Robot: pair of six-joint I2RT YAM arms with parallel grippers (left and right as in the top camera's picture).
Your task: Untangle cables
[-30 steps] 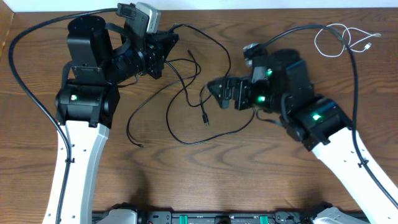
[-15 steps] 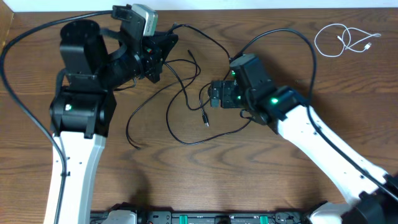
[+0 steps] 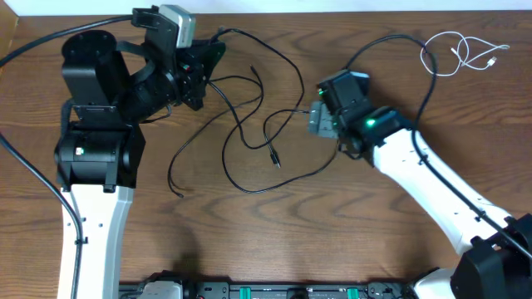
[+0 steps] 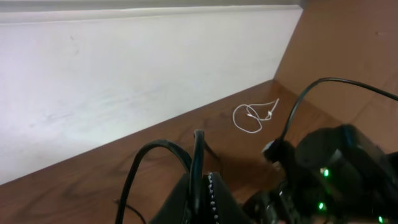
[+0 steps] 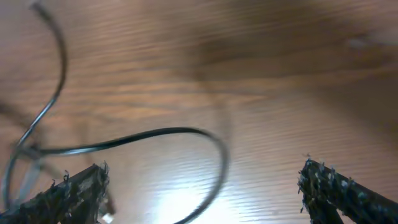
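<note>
The black cable (image 3: 249, 124) sprawls in loops over the middle of the table, its plug end (image 3: 274, 159) lying loose. My left gripper (image 3: 206, 60) is at the back left, shut on one strand of the black cable; the left wrist view shows that strand (image 4: 198, 163) pinched between the jaws (image 4: 202, 193). My right gripper (image 3: 316, 121) hovers over the cable's right side. It is open, with a black loop (image 5: 186, 134) passing between the spread fingers (image 5: 205, 190) without contact. The white cable (image 3: 455, 53) lies coiled apart at the back right and also shows in the left wrist view (image 4: 255, 117).
Thick black arm cords arc over the back left (image 3: 33, 46) and back right (image 3: 399, 41). A white wall (image 4: 124, 74) runs along the table's far edge. Bare wood (image 3: 274, 241) lies at the front centre.
My right gripper has pulled back to the right and turned, away from the cable's plug end. My left gripper has drawn its strand slightly left and up.
</note>
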